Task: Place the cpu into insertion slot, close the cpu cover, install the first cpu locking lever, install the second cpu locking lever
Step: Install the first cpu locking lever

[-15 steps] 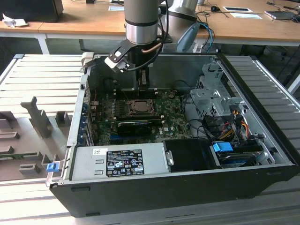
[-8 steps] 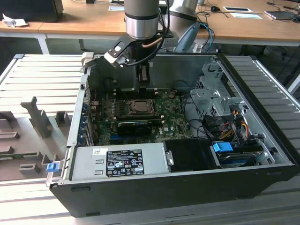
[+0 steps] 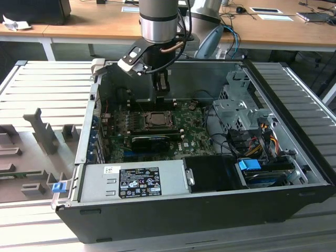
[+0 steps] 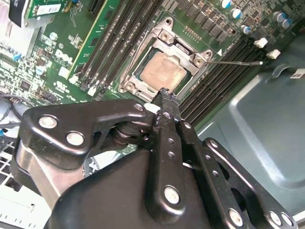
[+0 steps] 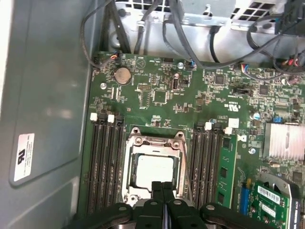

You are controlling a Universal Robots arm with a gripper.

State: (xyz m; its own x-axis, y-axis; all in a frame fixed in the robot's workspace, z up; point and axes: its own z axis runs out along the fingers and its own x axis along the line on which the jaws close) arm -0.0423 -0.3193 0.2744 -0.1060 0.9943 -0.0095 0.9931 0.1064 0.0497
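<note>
The cpu point(image 4: 163, 71) point(image 5: 152, 171), silvery-beige, lies flat in the insertion slot point(image 3: 156, 119) on the green board. The cpu cover point(image 4: 180, 44) point(image 5: 155, 142), a metal frame, lies down around the chip, which shows through its window. A thin metal locking lever point(image 4: 238, 62) sticks out sideways from one corner of the socket, over the memory slots. My gripper point(image 3: 161, 84) point(image 4: 164, 95) point(image 5: 162, 188) hangs just above the socket's edge. Its fingers are shut together, with nothing between them.
Long black memory slots point(image 5: 102, 162) flank the socket on both sides. A long black card point(image 3: 152, 140) lies in front of it. The power supply point(image 3: 134, 181), drive cage point(image 3: 236, 105), cables point(image 3: 252, 139) and the case's walls point(image 5: 47, 95) enclose the board.
</note>
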